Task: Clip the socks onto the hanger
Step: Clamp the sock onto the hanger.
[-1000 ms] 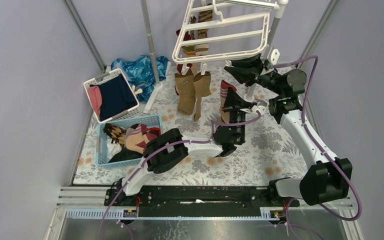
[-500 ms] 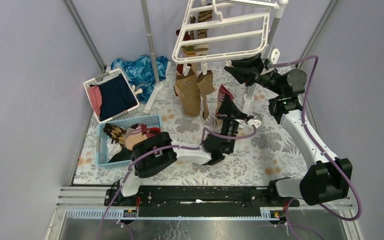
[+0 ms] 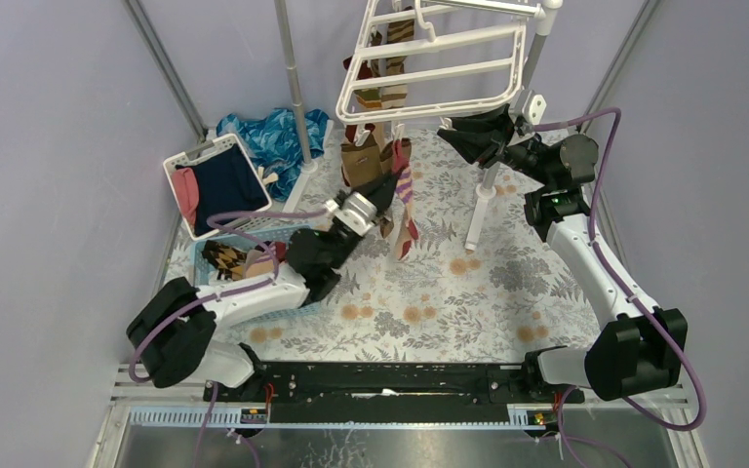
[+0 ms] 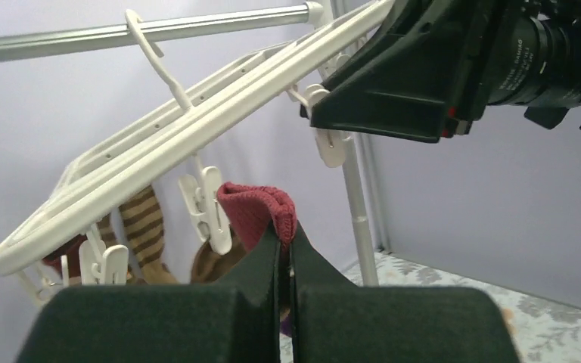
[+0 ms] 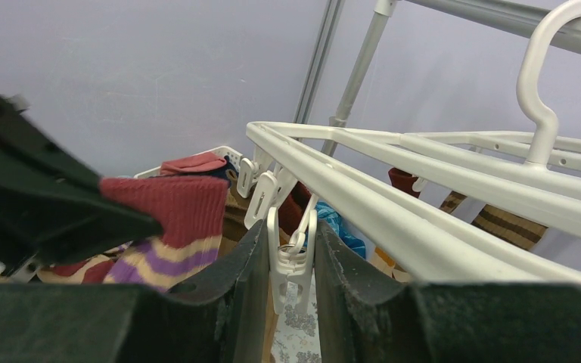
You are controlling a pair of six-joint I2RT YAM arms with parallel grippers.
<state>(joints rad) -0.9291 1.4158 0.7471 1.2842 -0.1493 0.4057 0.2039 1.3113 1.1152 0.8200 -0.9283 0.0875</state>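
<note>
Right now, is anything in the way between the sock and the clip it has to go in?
Nothing visible is. The left pincer holds the red-cuffed sock to one side of the clip that the right pincer squeezes on the hanger; only open air shows between them.

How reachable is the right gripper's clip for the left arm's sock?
Probably yes: the left gripper holds the sock close beside the clip pinched by the right gripper, with nothing visibly between them.

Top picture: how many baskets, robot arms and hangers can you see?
Baskets: 2 (white basket, blue basket)
Robot arms: 2 (left arm, right arm)
Hangers: 1 (white hanger)
Total: 5
</note>
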